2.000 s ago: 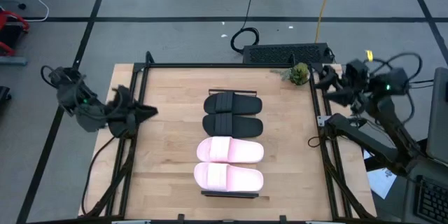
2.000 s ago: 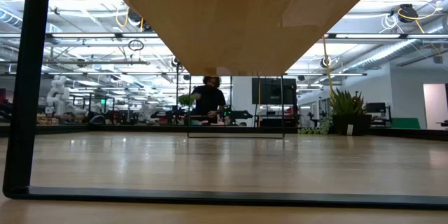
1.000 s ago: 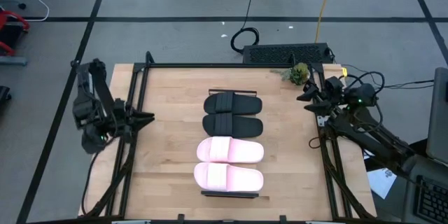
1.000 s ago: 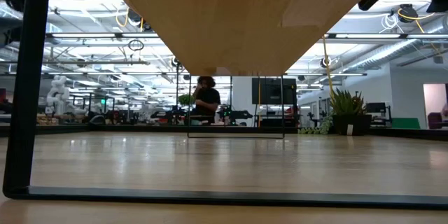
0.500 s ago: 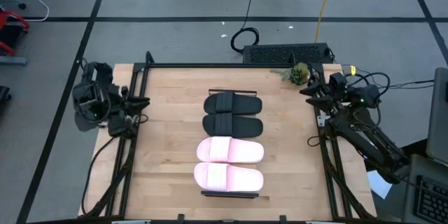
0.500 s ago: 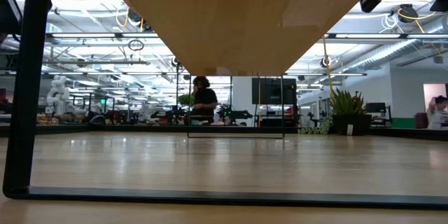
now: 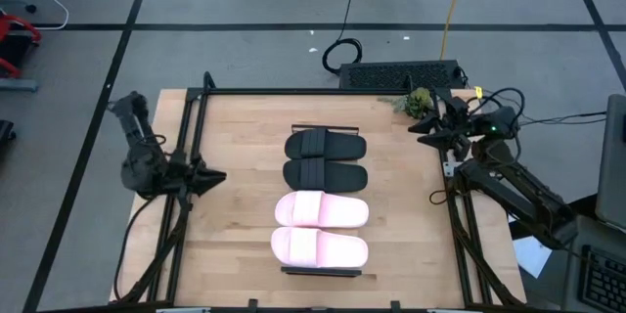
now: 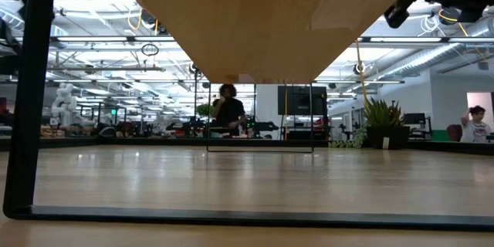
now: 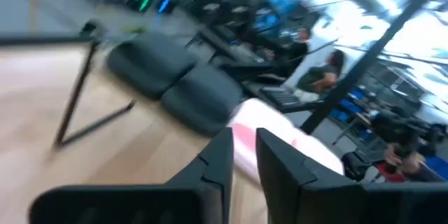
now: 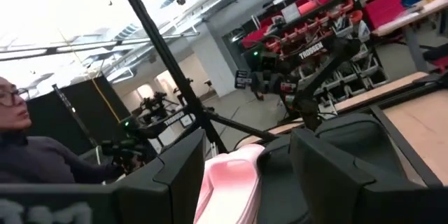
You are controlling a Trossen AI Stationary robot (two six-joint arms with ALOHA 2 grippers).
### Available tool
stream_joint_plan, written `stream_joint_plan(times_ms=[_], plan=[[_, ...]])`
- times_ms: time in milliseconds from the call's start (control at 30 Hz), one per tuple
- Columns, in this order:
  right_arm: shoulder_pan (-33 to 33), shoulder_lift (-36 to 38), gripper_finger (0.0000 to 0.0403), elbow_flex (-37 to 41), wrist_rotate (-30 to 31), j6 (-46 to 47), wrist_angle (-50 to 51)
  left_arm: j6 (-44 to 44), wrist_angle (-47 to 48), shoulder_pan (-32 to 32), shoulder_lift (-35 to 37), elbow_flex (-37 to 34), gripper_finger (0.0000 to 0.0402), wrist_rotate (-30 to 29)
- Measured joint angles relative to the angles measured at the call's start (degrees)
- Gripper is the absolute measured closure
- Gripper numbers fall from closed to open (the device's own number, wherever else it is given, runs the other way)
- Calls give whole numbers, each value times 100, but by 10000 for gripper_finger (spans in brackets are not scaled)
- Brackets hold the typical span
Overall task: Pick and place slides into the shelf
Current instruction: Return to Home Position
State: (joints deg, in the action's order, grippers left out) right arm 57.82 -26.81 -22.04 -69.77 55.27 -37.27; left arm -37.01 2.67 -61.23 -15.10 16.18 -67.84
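All four slides lie side by side on the shelf [image 7: 322,272]. The two black slides [image 7: 326,145] are at its far end and the two pink slides [image 7: 321,211] at its near end, each close against the next. The shelf stands mid-desk [image 7: 235,245].

The left gripper [image 7: 217,178] hangs over the desk's left rail, aimed at the row. In the left wrist view its fingers [image 9: 218,159] are drawn close with only a slit between them. The slides lie ahead of the tips, well apart and blurred.

The right gripper [image 7: 421,129] is by the desk's far right corner, just beside a small green plant [image 7: 418,103]. Its fingers [image 10: 183,171] stand wide and hold nothing. A pink slide and a black one show in the gap ahead of them, and beyond those the left arm [image 10: 308,59] across the desk.

The low view catches the shelf only from below — its pale wood underside and a dark upright leg [image 8: 31,93] — over bare light-wood planks.

The room behind is a bright open workshop. A person [image 8: 226,110] in dark clothes stands far back, and a potted plant [image 8: 380,120] sits to one side. The right wrist view shows another person [image 10: 28,140] close by in a dark top.
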Motion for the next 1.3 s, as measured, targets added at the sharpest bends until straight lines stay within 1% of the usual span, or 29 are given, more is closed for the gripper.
stream_joint_plan(times_ms=[33, 100, 167, 233, 300, 400, 500, 633, 800, 900, 1067, 1300], plan=[[0, -70, 206, 0, -29, 3, -98, 585, -641, 188, -49, -135, 346, 262], [-2, -179, 206, 0, -91, 105, -360, 1411, -1572, 635, -110, -381, 362, 787], [-2, -234, 206, 0, -94, 299, -711, 1640, -1893, 1108, -108, -559, 376, 1272], [-2, -238, 206, 0, -126, 536, -1126, 1451, -1690, 1582, -110, -708, 388, 1656], [-4, -233, 206, -2, -285, 877, -1569, 1151, -1354, 2008, -81, -815, 397, 2054], [-4, -226, 206, -2, -408, 1192, -1874, 1023, -1165, 2579, -53, -863, 397, 2548], [-4, -221, 206, 7, -409, 1049, -1864, 937, -865, 3069, -52, -873, 386, 3160], [-15, -221, 206, 272, -429, 877, -1854, 948, -740, 3725, -80, -869, 374, 3847], [-17, -221, 206, 591, -681, 772, -1858, 983, -638, 4487, -80, -869, 381, 4730], [-17, -221, 206, 621, -708, 540, -1911, 1012, -388, 4780, -53, -869, 390, 4998], [-17, -217, 206, 621, -847, 390, -2083, 936, 165, 4973, -58, -869, 399, 4982], [-17, -219, 206, 621, -1000, 24, -2077, 1275, -84, 4981, -56, -869, 377, 4979]])
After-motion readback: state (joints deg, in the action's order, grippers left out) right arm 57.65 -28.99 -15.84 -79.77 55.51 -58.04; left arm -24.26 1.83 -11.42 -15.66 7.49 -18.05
